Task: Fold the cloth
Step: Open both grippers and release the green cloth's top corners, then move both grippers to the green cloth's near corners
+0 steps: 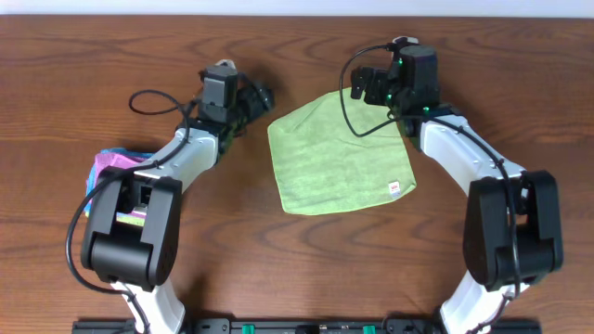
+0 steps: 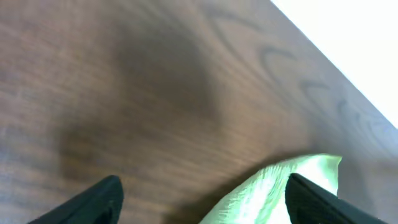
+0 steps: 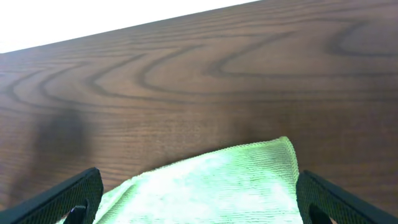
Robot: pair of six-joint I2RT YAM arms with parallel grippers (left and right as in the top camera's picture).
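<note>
Lime-green square microfiber cloth (image 1: pixel 339 153) lies flat and unfolded mid-desk, turned slightly askew. Small white tag (image 1: pixel 393 190) at its near right corner. Single layer, a slight crease near the far left corner.

Right tool (image 1: pixel 367 85) sits at the cloth's far right corner. In the right wrist view the tool (image 3: pixel 199 208) is spread wide, black fingers (image 3: pixel 62 199) at either side of the frame, cloth (image 3: pixel 211 186) and its corner between them, nothing gripped. Right arm covers part of that far edge in the overhead view.

Left tool (image 1: pixel 255 100) is just beside the far left corner. In the left wrist view the tool (image 2: pixel 205 211) is also released, fingers (image 2: pixel 93 202) far apart, cloth corner (image 2: pixel 280 186) near the right one. Contact: cannot tell.

Well apart at the left edge: a pink folded cloth (image 1: pixel 111 165) with a blue one (image 1: pixel 90 190) at its side, both partly hidden by the left arm. Black cable loop (image 1: pixel 153 100) behind the left arm. Dark brown wood-grain desk (image 1: pixel 297 269) under everything.
</note>
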